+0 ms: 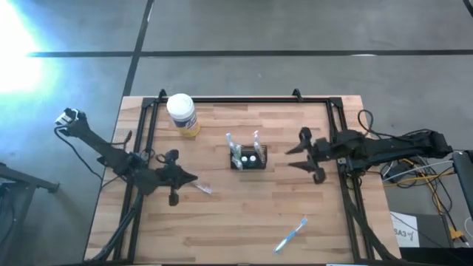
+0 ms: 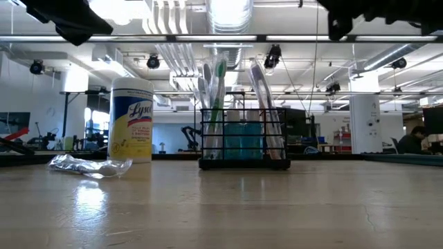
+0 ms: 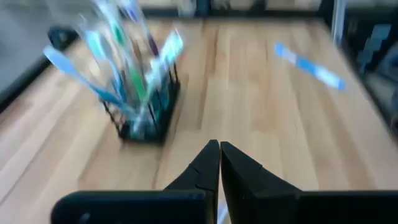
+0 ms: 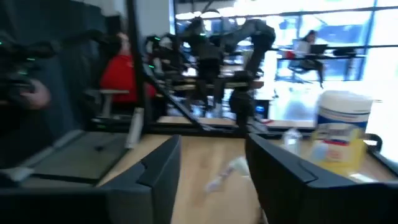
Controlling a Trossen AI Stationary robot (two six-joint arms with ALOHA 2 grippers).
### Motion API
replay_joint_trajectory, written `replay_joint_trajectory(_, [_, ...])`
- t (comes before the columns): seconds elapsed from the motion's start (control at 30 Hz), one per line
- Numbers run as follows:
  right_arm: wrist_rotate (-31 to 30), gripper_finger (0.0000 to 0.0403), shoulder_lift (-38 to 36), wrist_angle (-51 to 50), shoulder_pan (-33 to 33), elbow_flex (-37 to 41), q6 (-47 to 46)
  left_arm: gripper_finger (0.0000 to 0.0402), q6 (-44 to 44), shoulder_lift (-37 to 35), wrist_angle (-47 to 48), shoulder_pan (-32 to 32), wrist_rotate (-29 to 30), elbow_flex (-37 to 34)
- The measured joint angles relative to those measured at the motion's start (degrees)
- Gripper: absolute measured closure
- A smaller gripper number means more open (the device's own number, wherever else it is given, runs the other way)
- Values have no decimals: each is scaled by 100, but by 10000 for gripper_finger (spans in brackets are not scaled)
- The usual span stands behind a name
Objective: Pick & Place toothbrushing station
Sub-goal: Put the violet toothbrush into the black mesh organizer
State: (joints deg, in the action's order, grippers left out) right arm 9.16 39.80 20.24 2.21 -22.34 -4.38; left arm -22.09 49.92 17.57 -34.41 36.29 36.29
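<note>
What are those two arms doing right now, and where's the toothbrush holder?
Left gripper shut, empty, left of centre. Right gripper open, empty, right of toothbrush holder. Holder upright mid-table, untouched. Loose toothbrush lies apart, near edge.

Two dark, jointed robot arms

The left arm (image 1: 122,159) is matte black with a small white fitting at its rear; the right arm (image 1: 384,148) trails black cables, and both end in tapered black fingers.
</note>
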Motion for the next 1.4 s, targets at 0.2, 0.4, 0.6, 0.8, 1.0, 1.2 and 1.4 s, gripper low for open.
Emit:
replay_joint_trajectory(0.2, [-204,324,-537,329,426,692,89,384,-225,1099,1681,2,-108,1141])
replay_joint_trajectory(0.4, [-318,388,-647,1081,466,1358,-28,365,-480,2116,2808,7,-57,2030])
replay_joint_trajectory(0.6, [-320,390,-577,1351,469,1732,-110,297,-802,2687,3148,7,-372,2231])
replay_joint_trajectory(0.8, [-329,390,-385,2156,469,2183,-113,209,-424,3034,3195,28,-1092,2156])
replay_joint_trajectory(1.0, [-331,390,-208,2350,469,2184,37,176,-42,3430,3194,346,-1515,2156])
replay_joint_trajectory(1.2, [-330,390,-178,2429,469,2182,135,181,414,3803,3193,789,-1864,2154])
replay_joint_trajectory(1.4, [-329,390,-178,2433,469,2182,142,189,671,4090,3195,1183,-2343,2154])
